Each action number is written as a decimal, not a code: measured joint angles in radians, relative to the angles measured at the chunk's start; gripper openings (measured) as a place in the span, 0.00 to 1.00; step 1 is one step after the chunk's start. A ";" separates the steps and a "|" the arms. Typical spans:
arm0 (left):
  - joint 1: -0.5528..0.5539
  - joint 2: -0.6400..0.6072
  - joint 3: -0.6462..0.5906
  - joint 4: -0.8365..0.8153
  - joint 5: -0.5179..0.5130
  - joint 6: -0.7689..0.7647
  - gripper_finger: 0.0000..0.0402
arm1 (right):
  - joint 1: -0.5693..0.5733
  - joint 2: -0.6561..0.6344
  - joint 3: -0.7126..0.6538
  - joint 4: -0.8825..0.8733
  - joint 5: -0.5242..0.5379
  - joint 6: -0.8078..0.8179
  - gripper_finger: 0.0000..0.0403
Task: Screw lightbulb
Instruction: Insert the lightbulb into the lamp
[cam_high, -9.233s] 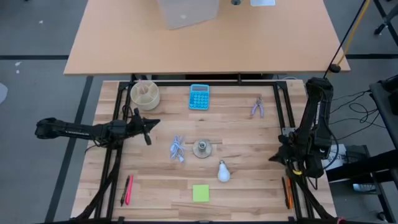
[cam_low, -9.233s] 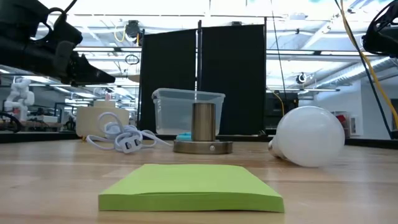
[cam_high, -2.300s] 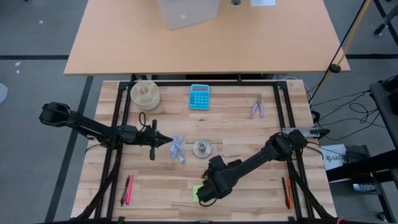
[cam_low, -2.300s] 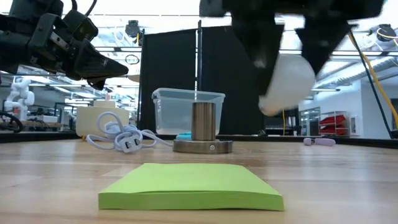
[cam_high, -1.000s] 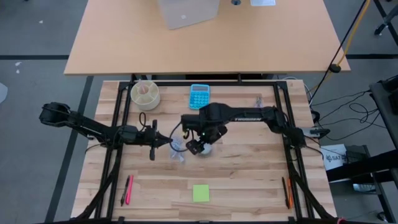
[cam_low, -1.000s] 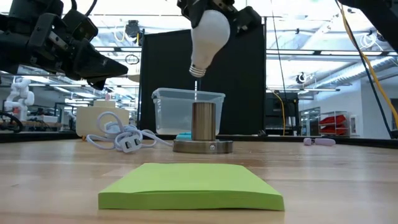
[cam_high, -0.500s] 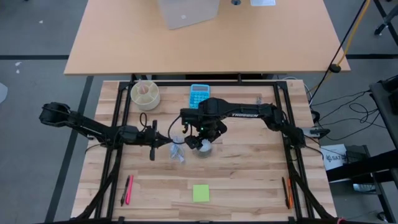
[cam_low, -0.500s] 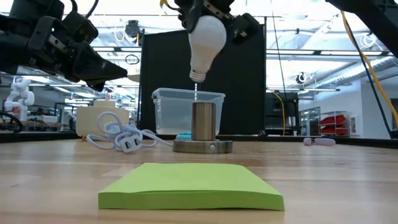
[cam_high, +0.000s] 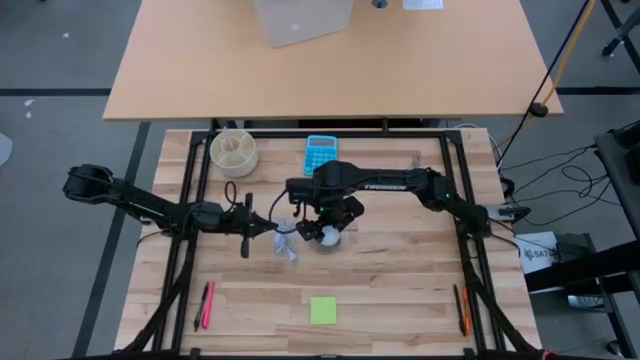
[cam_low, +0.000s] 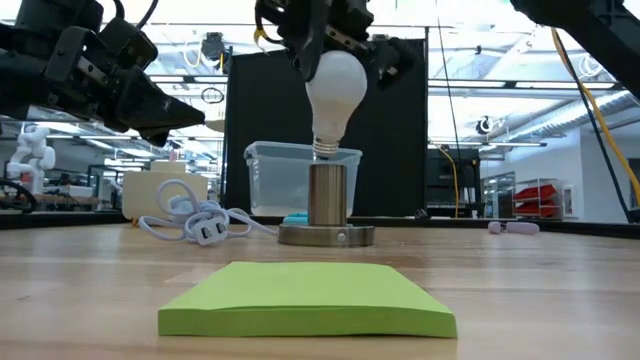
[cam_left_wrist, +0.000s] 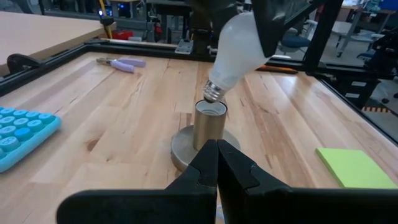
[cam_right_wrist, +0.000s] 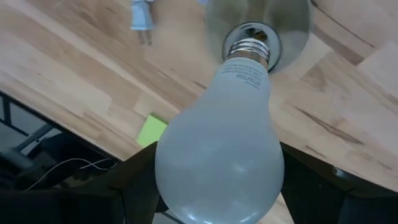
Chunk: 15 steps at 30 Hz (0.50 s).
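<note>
Lightbulb (cam_low: 335, 82) has dropped since half a second back: screw base was hanging clear above the socket (cam_low: 327, 195), now it sits at the socket mouth, just entering. Bulb is tilted, not plumb; the left wrist view shows the threaded base leaning into the rim at an angle.

Right claw (cam_low: 334, 55) is clamped on the frosted globe from above, fingers either side of its widest part, base pointing down. In the right wrist view the globe fills the space between both fingers (cam_right_wrist: 127, 177) and the base lines up over the socket opening. In the high view this claw (cam_high: 322, 228) is over the middle of the worktop (cam_high: 400, 290), arm reaching in from the right side.

Socket is a short metal cylinder on a round grey base disc (cam_left_wrist: 183, 149), standing upright on the worktop.

Left claw (cam_high: 268, 228) has its fingers together, holding nothing, hovering just left of the socket and pointing at it, with the coiled white cable (cam_high: 287, 247) below its tip. It's still now, having shifted earlier.

Elsewhere on the worktop: green sticky-note pad (cam_high: 323, 310) at the near edge, blue calculator (cam_high: 320, 150) at the far edge, round tan cup (cam_high: 232, 151) at far left, purple pliers (cam_left_wrist: 121, 62) beyond the socket, pink and black pens (cam_high: 206, 305) at near left.
</note>
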 joint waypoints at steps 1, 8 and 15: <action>0.000 0.000 0.000 0.000 0.000 0.000 0.00 | -0.003 0.002 0.000 0.002 -0.001 -0.001 0.67; 0.000 0.000 0.000 0.000 0.000 0.000 0.00 | -0.023 0.004 0.000 -0.010 -0.032 -0.004 0.67; 0.000 0.000 0.000 0.000 0.000 0.001 0.00 | -0.026 0.004 0.000 -0.011 -0.052 0.003 0.67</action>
